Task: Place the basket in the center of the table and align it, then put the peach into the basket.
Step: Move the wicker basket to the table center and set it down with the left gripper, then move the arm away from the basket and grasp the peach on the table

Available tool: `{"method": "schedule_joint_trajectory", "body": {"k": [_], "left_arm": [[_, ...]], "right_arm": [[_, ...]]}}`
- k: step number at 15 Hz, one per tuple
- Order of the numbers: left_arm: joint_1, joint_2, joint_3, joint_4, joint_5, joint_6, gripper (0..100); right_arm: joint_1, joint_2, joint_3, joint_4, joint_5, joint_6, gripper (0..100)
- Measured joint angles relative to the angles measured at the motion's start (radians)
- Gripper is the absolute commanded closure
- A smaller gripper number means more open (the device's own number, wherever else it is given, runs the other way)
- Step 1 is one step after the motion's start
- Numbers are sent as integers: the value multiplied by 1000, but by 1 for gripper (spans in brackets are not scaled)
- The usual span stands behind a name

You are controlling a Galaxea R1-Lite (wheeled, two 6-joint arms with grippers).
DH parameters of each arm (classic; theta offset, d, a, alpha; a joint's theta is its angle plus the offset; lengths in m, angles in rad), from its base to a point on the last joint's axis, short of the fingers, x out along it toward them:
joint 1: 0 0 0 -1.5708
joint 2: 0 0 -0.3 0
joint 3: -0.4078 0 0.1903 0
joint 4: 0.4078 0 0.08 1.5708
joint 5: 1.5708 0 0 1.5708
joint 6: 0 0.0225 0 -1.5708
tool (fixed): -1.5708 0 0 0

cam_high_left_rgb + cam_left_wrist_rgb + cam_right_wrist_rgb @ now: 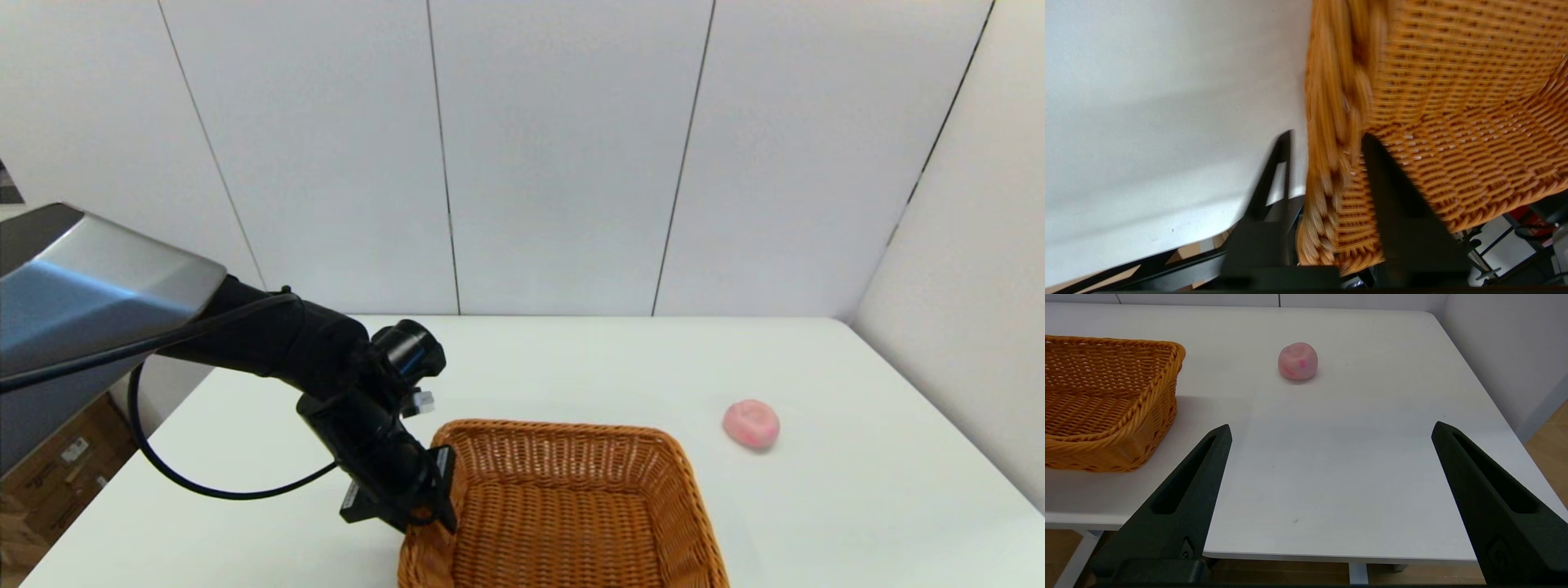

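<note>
Left claw (1327, 136) releases basket (563, 506) rim; no writing legible.

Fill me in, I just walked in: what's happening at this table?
The left gripper is opening around the left rim of the basket, which sits near the front of the table. The peach lies on the table to the basket's right. The right gripper hangs open near the table's front edge, holding nothing.
</note>
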Motion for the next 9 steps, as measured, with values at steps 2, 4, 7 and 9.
{"method": "schedule_joint_trajectory", "body": {"k": [2,4,7,9], "left_arm": [[0,5,-1,1,23,0,0],[11,-9,-1,2,55,-1,0],[127,-89,-12,11,63,25,0],[248,-144,-29,48,63,83,0]], "right_arm": [[0,0,0,0,0,0,0],[0,0,0,0,0,1,0],[0,0,0,1,0,1,0],[0,0,0,0,0,1,0]]}}
